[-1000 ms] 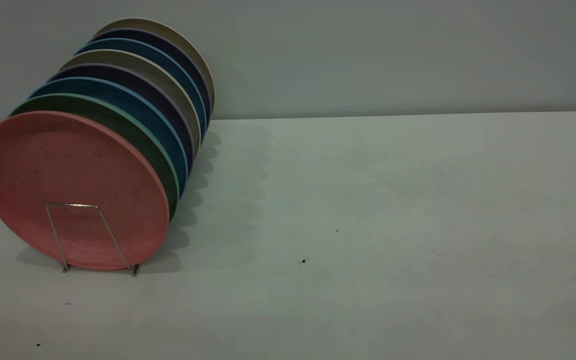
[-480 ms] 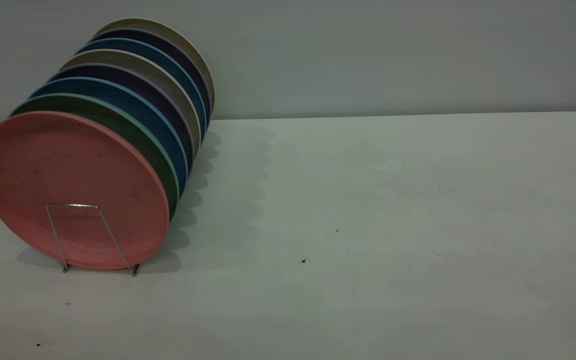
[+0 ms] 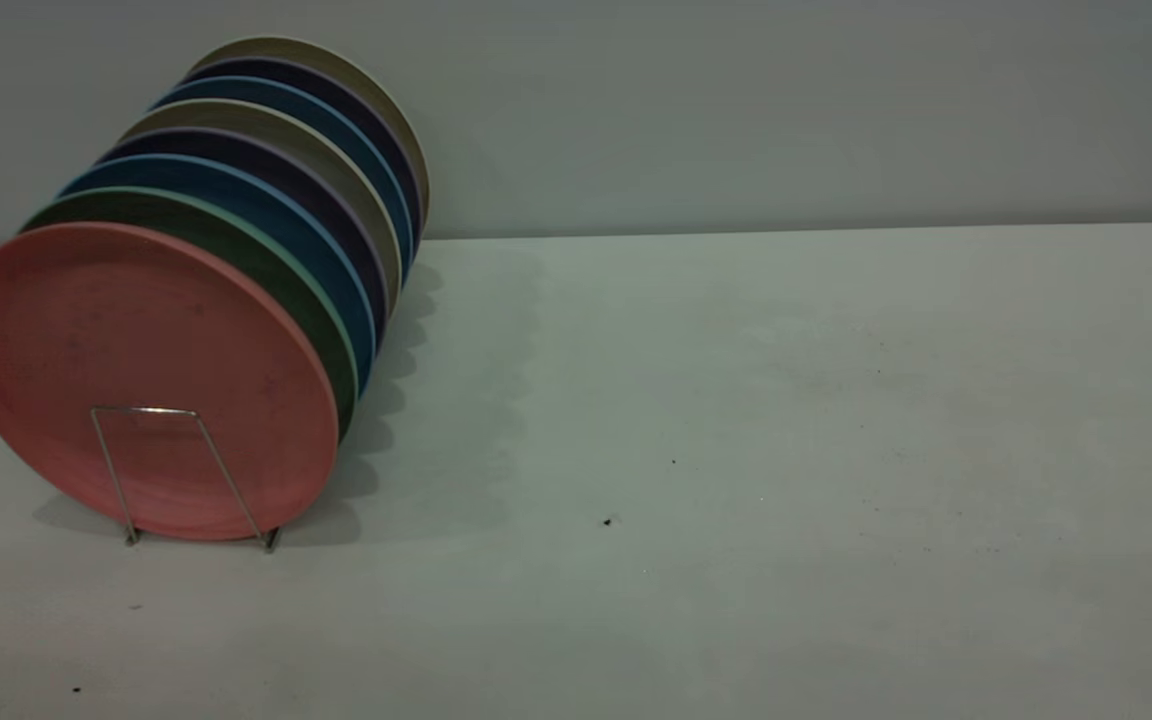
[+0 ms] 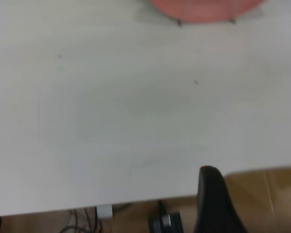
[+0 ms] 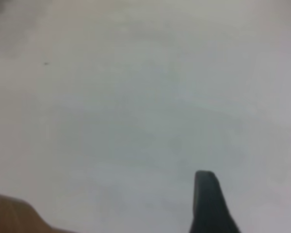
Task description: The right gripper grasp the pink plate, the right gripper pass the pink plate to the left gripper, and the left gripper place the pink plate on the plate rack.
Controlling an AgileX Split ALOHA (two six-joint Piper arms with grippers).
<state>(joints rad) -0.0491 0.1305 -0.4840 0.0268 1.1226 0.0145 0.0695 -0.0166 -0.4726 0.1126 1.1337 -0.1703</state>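
The pink plate [image 3: 136,370] stands upright at the front of the plate rack [image 3: 219,463], leaning behind its front wire loop, at the table's left. Behind it stand a green plate [image 3: 266,270] and several blue, dark and beige plates. Neither arm shows in the exterior view. In the left wrist view a black part of my left gripper [image 4: 211,199] hangs over the table's near edge, far from the pink plate's lower rim [image 4: 203,9]. In the right wrist view a black part of my right gripper [image 5: 206,199] is above bare table.
The grey-white table [image 3: 736,400] stretches to the right of the rack, with a few dark specks [image 3: 607,521]. A grey wall rises behind. The left wrist view shows the table's edge [image 4: 136,201] with brown floor and cables below.
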